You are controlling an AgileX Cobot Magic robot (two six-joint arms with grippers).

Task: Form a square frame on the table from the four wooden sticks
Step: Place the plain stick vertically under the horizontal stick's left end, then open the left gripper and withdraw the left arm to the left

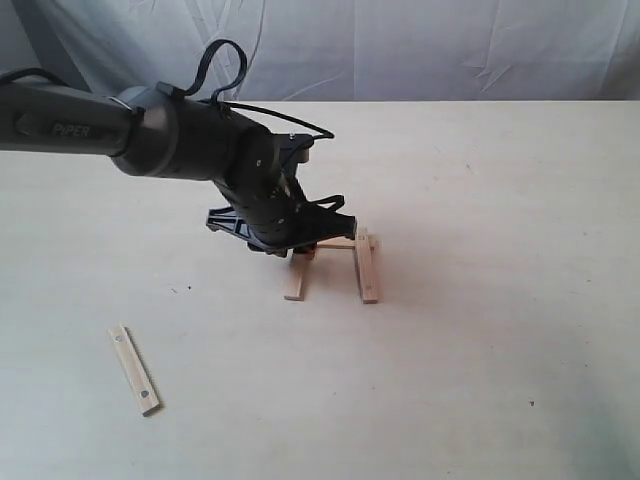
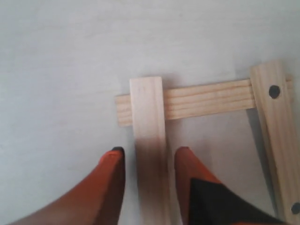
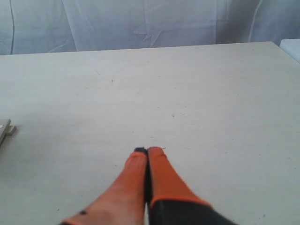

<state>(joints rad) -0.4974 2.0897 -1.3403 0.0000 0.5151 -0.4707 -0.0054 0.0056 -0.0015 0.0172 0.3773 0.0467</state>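
Three wooden sticks form a three-sided outline on the table (image 1: 480, 200): a left stick (image 1: 294, 282), a right stick (image 1: 366, 268) and a cross stick (image 1: 338, 243) under their far ends. In the left wrist view, my left gripper (image 2: 149, 152) is open and straddles the left stick (image 2: 147, 108), with a thin gap on each side. That stick overlaps the cross stick (image 2: 206, 99), which meets the holed stick (image 2: 275, 131). The fourth stick (image 1: 134, 368) lies alone at the front left. My right gripper (image 3: 147, 151) is shut on nothing above bare table.
The black left arm (image 1: 180, 140) reaches in from the left and hides the frame's far left corner. A white cloth (image 1: 400, 45) hangs behind the table's far edge. A stick end (image 3: 4, 127) shows at the edge of the right wrist view.
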